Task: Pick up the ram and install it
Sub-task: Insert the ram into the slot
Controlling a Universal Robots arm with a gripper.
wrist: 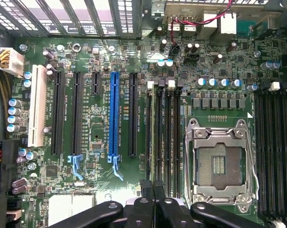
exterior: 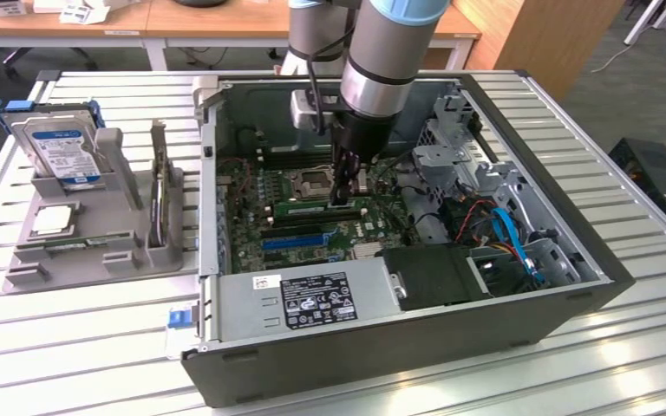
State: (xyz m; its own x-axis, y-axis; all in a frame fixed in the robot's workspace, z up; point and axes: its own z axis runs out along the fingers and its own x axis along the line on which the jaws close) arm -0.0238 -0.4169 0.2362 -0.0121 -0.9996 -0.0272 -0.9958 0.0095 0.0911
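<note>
Ram sits edge-up in a memory slot just beside the open processor socket inside the computer case on the worktop, with the hand directly over it, fingers pressed together and gripping nothing.

One end effector, one blue slot, one hard drive.

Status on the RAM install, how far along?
Done: the long green circuit-board ram stick stands on edge among the black memory slots beside the square silver processor socket. In hand: the black gripper, shut and holding nothing, appears to press on the stick's top edge. Left: full seating, which I cannot confirm.
</note>
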